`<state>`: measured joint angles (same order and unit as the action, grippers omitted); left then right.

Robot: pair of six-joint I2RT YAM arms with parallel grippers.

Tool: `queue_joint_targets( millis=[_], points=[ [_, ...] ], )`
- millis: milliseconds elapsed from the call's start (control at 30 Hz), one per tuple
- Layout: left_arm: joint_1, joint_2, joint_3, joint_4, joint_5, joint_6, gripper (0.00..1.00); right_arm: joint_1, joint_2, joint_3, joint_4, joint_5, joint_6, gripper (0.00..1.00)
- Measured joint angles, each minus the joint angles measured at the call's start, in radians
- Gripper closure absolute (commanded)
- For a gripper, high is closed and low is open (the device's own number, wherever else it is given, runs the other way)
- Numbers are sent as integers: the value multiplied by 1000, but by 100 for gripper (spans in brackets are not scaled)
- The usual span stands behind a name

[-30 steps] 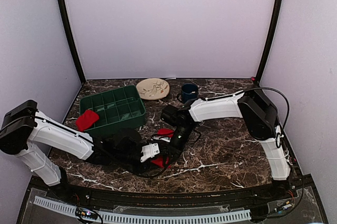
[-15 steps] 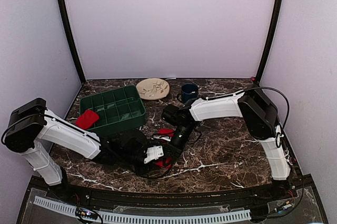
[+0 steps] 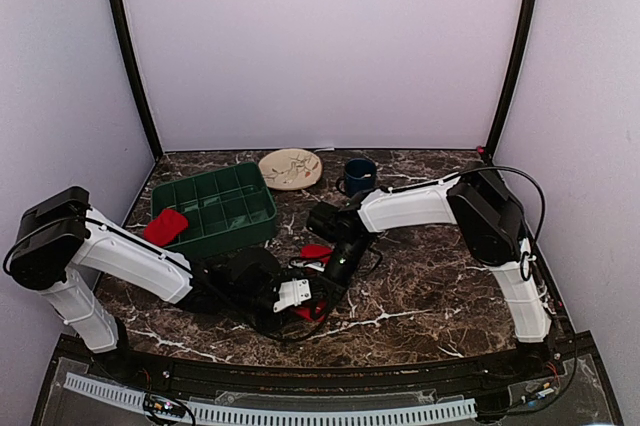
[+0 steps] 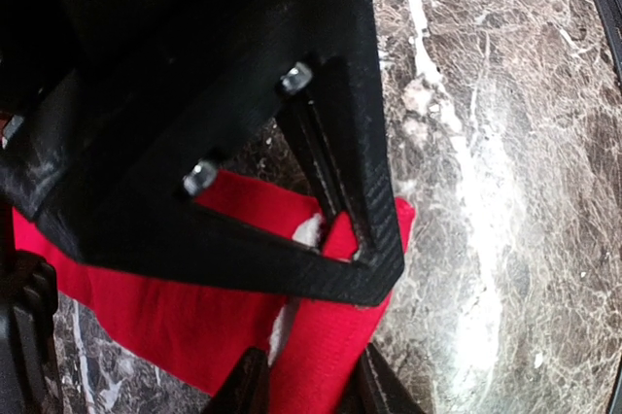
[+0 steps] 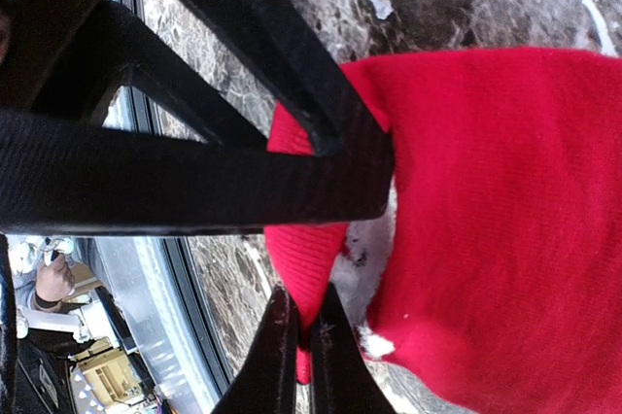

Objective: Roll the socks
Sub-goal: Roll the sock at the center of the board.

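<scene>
A red sock (image 3: pixel 312 252) lies on the marble table between the two grippers, mostly hidden under them in the top view. In the left wrist view my left gripper (image 4: pixel 303 385) is closing on a folded strip of the red sock (image 4: pixel 330 336), with the flat part of it spread to the left. In the right wrist view my right gripper (image 5: pixel 296 356) is pinched shut on a thin fold of the same sock (image 5: pixel 505 229). A second red sock (image 3: pixel 165 227) lies on the rim of the green tray (image 3: pixel 222 204).
A beige plate (image 3: pixel 290 168) and a dark blue mug (image 3: pixel 359 175) stand at the back of the table. The green tray with compartments sits at the back left. The table's front edge runs just below the grippers.
My left gripper has shifted only slightly over the sock. The right arm has barely moved.
</scene>
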<state>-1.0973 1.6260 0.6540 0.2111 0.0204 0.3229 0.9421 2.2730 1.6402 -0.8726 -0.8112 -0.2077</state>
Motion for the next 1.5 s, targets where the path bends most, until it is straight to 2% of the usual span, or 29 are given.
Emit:
queue_joint_targets(
  millis=[100, 133, 633, 767, 1233, 1500],
  points=[
    [0, 0, 0, -1, 5, 8, 96, 0, 1, 4, -5, 1, 0, 96],
    [0, 0, 2, -5, 8, 11, 100, 0, 1, 6, -7, 2, 0, 95],
    [0, 33, 71, -83, 20, -12, 100, -6, 1, 13, -23, 20, 9, 78],
    [0, 34, 85, -115, 21, -32, 100, -19, -13, -14, 11, 7, 37, 68],
    [2, 33, 112, -180, 49, -113, 100, -101, -129, -190, 245, 26, 173, 63],
    [69, 30, 124, -219, 140, -183, 100, -107, -227, -328, 393, 83, 236, 64]
  ],
)
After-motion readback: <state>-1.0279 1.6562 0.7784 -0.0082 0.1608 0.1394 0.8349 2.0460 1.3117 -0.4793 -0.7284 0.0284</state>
